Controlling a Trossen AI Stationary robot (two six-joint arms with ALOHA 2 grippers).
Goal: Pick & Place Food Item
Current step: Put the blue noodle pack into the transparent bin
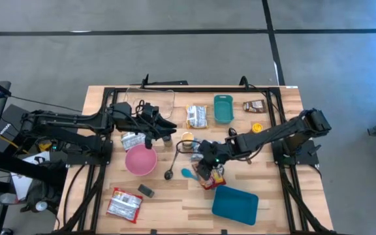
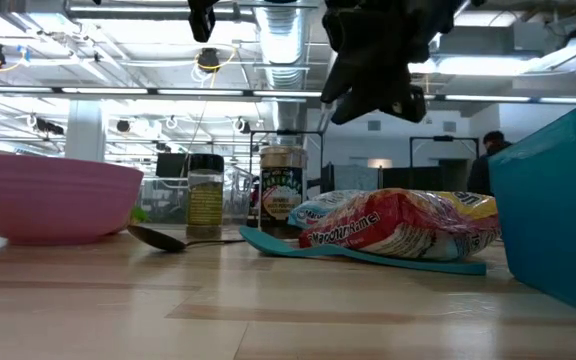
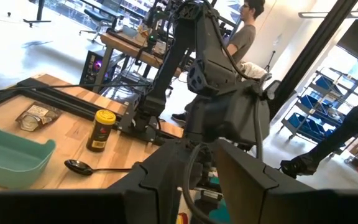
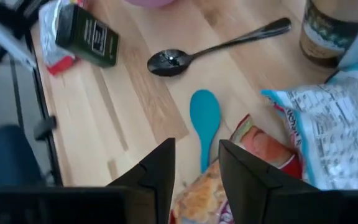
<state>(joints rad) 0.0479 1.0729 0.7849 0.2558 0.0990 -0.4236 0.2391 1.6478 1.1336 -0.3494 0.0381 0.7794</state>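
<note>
Crinkled glossy snack packet [image 4: 253,163] overlaps smooth teal plastic spoon [image 4: 204,120].

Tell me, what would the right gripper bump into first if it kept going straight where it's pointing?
Probably the red snack bag, right by the teal spoon. The right gripper hangs above them, fingers apart and empty, aimed down at the table. Depth is hard to judge.

No legible text, snack packet [image 2: 398,232] lettering too blurred to read

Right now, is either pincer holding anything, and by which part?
Nothing is held. The right pincer hangs open above the red snack bag; the left pincer, near the pink bowl, grips nothing visible.
</note>
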